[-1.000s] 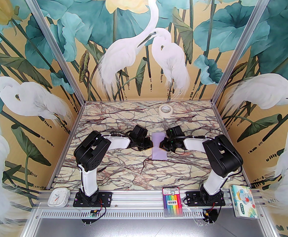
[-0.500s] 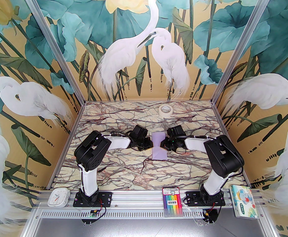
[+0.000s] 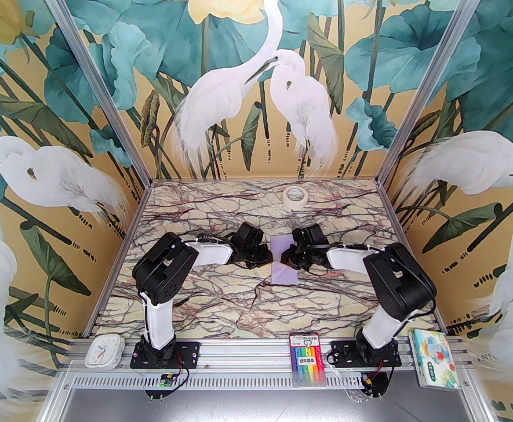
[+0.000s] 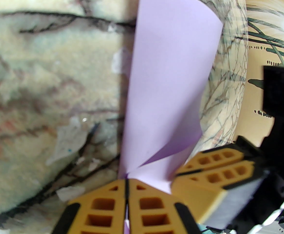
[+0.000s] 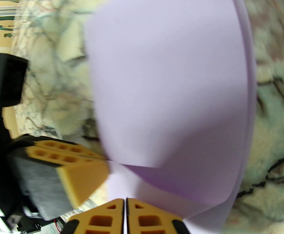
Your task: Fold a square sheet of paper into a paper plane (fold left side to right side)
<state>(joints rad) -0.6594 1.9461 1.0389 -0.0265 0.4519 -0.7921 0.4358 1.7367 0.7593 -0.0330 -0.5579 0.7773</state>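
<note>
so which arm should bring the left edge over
Left, probably: the left gripper is shut on the square sheet of paper at its left edge, while the right gripper is shut on its right edge.

No legible text, print on the marker pack [image 3: 307, 358] and tissue pack [image 3: 434, 361] too small to read

Open tabletop [image 3: 238, 310] nearside; tape roll [image 3: 294, 204] far

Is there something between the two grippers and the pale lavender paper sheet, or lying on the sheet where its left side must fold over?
Nothing visible stands between. The left gripper and the right gripper are each shut on an edge of the thin pale lavender paper sheet. No loose thing lies on it.
</note>
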